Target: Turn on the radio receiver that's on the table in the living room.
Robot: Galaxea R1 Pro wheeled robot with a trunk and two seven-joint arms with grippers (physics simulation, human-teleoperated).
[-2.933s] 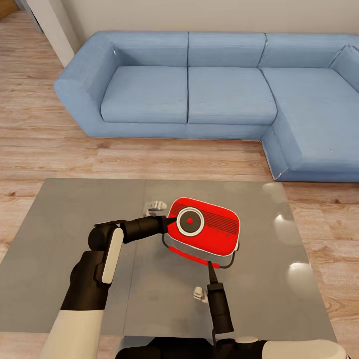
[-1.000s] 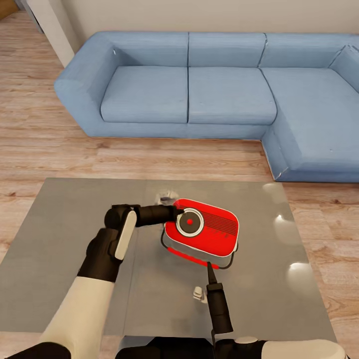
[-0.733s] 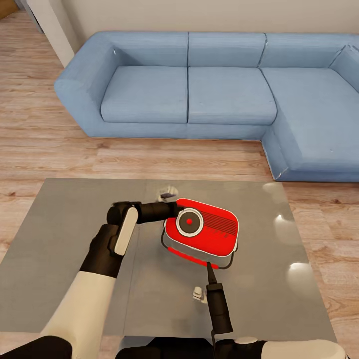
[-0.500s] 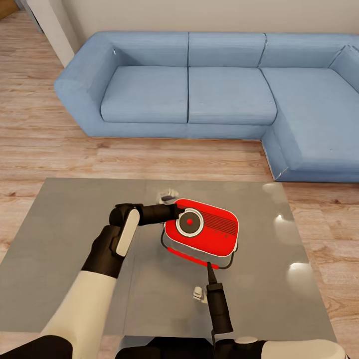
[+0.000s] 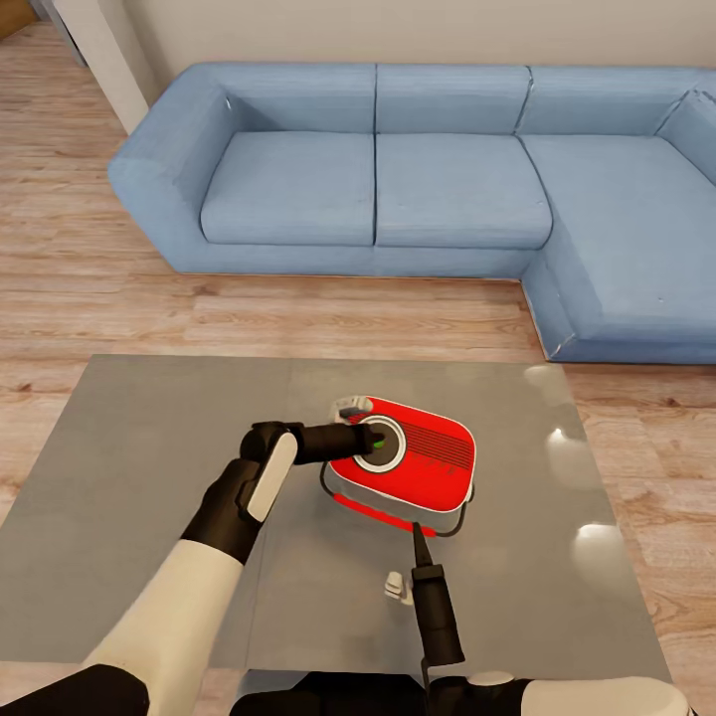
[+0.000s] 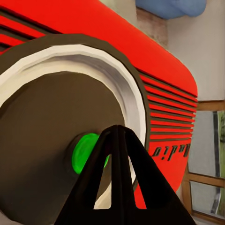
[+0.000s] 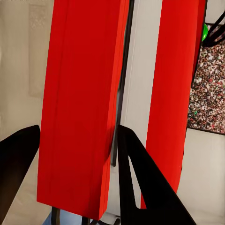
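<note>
The red radio receiver is held up by its carrying handle near the middle of the grey table. My left gripper is shut, its tips pressed on the small button at the centre of the white-ringed dial, and the button glows green. The left wrist view shows the joined tips on the dial beside the slotted grille. My right gripper holds the radio's red carrying handle. In the right wrist view its fingers stand on either side of the red handle bar.
A blue L-shaped sofa runs along the far wall and down the right side. Light wood plank floor lies between sofa and table. A seam crosses the tabletop near its middle. Bright reflections dot the table's right part.
My left arm has slid to the right, bringing its shut tips onto the dial's centre. The button there has turned from red to green. The right arm and the radio have stayed put.
</note>
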